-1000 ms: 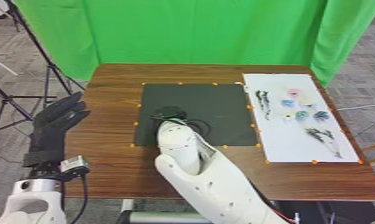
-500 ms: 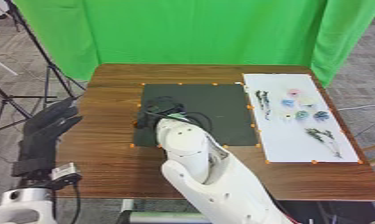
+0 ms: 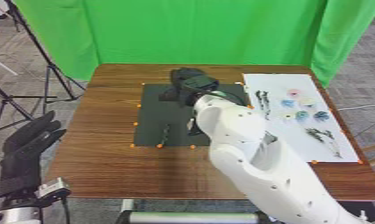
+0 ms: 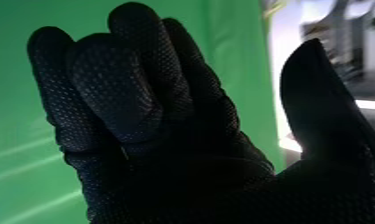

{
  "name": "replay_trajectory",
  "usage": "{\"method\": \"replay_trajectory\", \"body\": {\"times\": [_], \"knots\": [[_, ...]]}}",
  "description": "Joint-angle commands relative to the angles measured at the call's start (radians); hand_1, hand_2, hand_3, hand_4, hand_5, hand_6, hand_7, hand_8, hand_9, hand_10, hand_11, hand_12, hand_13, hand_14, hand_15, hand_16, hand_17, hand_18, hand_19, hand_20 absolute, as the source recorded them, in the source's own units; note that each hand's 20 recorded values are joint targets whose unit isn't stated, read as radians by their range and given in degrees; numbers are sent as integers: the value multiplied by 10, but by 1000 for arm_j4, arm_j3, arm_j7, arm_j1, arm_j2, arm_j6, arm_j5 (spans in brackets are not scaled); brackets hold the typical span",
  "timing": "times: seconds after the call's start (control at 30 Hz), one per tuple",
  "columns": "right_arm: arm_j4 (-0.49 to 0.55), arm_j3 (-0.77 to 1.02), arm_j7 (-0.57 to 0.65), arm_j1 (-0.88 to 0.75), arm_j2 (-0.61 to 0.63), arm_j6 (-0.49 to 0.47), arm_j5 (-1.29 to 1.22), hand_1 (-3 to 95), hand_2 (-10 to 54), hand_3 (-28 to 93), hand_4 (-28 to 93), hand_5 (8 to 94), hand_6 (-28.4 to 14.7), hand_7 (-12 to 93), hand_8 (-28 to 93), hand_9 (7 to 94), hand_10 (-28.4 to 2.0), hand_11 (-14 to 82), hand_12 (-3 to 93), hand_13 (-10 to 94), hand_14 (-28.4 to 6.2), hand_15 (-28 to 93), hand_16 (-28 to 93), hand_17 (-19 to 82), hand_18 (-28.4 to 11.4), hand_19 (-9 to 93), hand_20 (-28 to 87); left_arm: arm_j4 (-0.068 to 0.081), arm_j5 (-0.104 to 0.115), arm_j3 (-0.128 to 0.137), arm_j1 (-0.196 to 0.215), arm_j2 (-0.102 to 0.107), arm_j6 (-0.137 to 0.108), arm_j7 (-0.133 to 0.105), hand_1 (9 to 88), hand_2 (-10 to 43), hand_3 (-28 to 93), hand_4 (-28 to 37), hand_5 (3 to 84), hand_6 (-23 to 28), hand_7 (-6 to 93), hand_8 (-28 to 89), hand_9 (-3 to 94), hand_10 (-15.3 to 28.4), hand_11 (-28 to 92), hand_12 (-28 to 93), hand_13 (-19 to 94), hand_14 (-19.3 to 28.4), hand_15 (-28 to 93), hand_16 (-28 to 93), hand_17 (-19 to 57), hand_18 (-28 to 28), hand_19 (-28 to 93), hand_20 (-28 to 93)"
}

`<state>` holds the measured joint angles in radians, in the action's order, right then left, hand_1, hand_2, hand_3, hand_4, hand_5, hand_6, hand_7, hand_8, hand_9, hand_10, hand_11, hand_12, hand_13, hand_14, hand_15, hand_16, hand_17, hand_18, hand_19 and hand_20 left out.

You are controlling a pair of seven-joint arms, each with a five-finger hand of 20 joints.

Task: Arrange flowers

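Note:
In the head view my right hand [image 3: 189, 86] is over the far part of the black mat [image 3: 148, 112]; the right wrist view shows this hand [image 4: 166, 170] open and empty, thumb spread away. A thin dark stem [image 3: 166, 134] lies on the mat's near left part. On the white sheet [image 3: 281, 150] at the right are a pink flower [image 3: 294, 93], a blue flower [image 3: 288, 103], a dark teal flower [image 3: 321, 115] and several others. Green stems [image 3: 323, 136] lie nearer, dark stems [image 3: 263, 102] on its left side. My left hand [image 3: 28, 140] is open beside the table's left edge.
The brown table [image 3: 103, 150] surrounds the mat and the sheet, which have orange markers along their edges. My right forearm crosses the mat's right part and the sheet's near left corner. A green curtain [image 3: 192, 30] hangs behind the table.
My right hand has moved away over the mat, toward its far edge and rightward, and the stem on the mat has come into sight. The left hand has shifted a little nearer and leftward.

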<state>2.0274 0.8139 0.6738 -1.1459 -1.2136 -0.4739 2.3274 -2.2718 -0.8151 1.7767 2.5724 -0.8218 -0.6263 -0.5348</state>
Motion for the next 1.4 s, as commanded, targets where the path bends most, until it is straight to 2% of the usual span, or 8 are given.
{"method": "replay_trajectory", "body": {"times": [0.03,0.17,0.6,0.67,0.77,1.23,1.27,1.4], "knots": [[6,183,78,-138,296,102,-69,221,92,707,-171,651,-143,172,-56,689,-241,351,210,730,-144,681,189,463,-235,913,-275,-10,-2,-9,21,18,-28,-10,253,59,835,-200,379,88,163,-114,322,189,366,55,222,258,629,-173,-99,211,579,27],[4,286,142,-245,367,173,-128,223,90,715,-175,638,-145,176,-56,676,-241,361,207,724,-141,692,184,465,-231,920,-279,-16,-19,-9,30,20,-37,-3,253,58,835,-202,379,88,162,-113,322,190,364,56,221,258,628,-172,-100,211,579,27],[-31,511,248,-430,463,169,-180,227,87,723,-179,631,-148,181,-61,661,-246,370,201,714,-142,705,179,472,-226,927,-282,-18,-14,-37,-1,43,-35,6,253,59,833,-202,377,87,163,-113,320,190,362,59,221,259,628,-170,-100,211,578,28],[-27,527,270,-439,467,152,-201,229,85,724,-179,628,-149,181,-59,656,-248,368,201,710,-143,706,179,472,-227,927,-283,-18,34,-48,9,87,-65,-31,254,59,833,-203,376,87,163,-113,321,190,362,59,221,259,628,-170,-100,211,578,28],[-23,551,283,-467,488,144,-201,234,80,725,-179,621,-153,177,-59,647,-251,367,200,704,-146,708,178,471,-227,926,-283,-18,4,-44,3,56,-47,-8,255,59,831,-203,377,87,163,-113,321,190,363,60,221,259,628,-170,-100,211,578,29],[-13,661,318,-563,490,53,-222,260,55,728,-183,610,-159,166,-54,646,-254,371,199,704,-146,725,172,481,-225,930,-281,-19,36,-49,18,72,-58,-33,255,57,834,-197,378,87,163,-113,323,190,366,59,223,259,628,-171,-100,211,578,29],[-17,661,317,-564,486,46,-221,261,54,728,-184,610,-159,165,-54,646,-254,372,200,704,-146,726,173,482,-225,931,-281,-20,17,-44,14,53,-42,-16,256,58,834,-197,378,87,163,-113,324,190,366,59,223,260,628,-170,-100,211,578,29],[-32,651,341,-559,487,33,-232,265,51,727,-185,609,-161,159,-53,647,-257,374,200,704,-146,730,172,484,-225,932,-281,-18,19,-46,12,51,-41,-19,257,57,837,-194,377,87,164,-113,324,191,366,58,224,260,629,-171,-100,211,579,29]]}}
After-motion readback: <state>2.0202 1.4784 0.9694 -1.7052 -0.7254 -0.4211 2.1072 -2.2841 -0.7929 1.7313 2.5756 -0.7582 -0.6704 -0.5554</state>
